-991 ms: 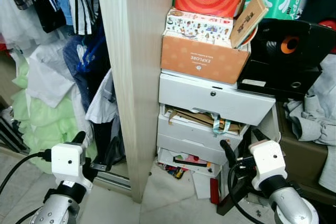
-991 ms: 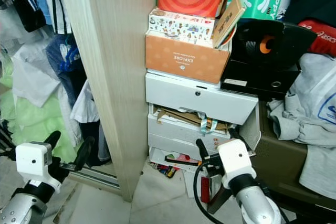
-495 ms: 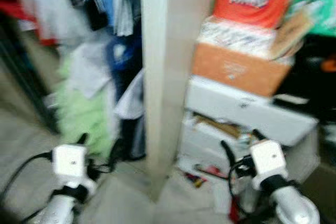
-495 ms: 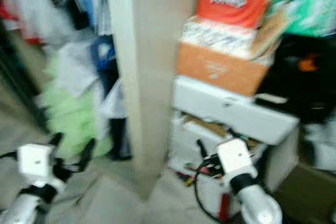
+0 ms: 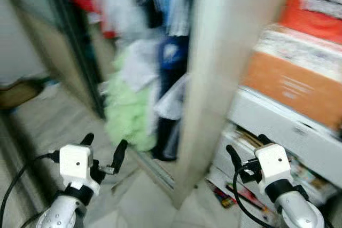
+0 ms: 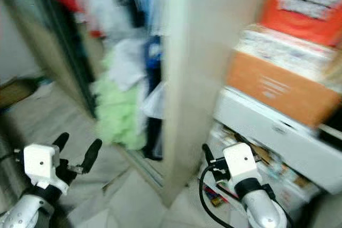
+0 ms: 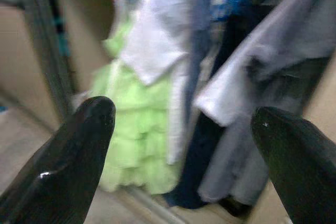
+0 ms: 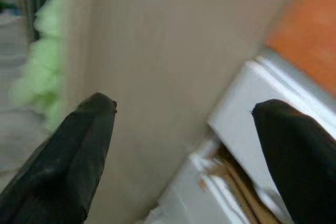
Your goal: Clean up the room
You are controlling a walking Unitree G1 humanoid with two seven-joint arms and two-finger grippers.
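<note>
Black fingers of the left gripper (image 5: 104, 149) stand spread wide, empty, hovering above the pale tiled floor (image 5: 133, 196). Right gripper (image 5: 245, 149) likewise spread, holding nothing, raised in front of the white drawer unit (image 5: 278, 132). Head views are motion-blurred.

Beyond the left gripper: a light green ruffled garment (image 7: 134, 129) hangs low in an open wardrobe, with a white garment (image 7: 152, 40) above it and grey and dark blue clothes (image 7: 252, 103) beside. A pale wooden upright panel (image 5: 211, 78) separates the wardrobe from the drawers.

One drawer sits partly open with brown papers (image 8: 236, 177) showing inside. Small clutter (image 5: 224, 198) lies on the floor below. An orange cardboard box (image 5: 291, 81) rests on the drawer unit; a patterned box (image 5: 307, 49) and a red box (image 5: 320, 1) are stacked above.
</note>
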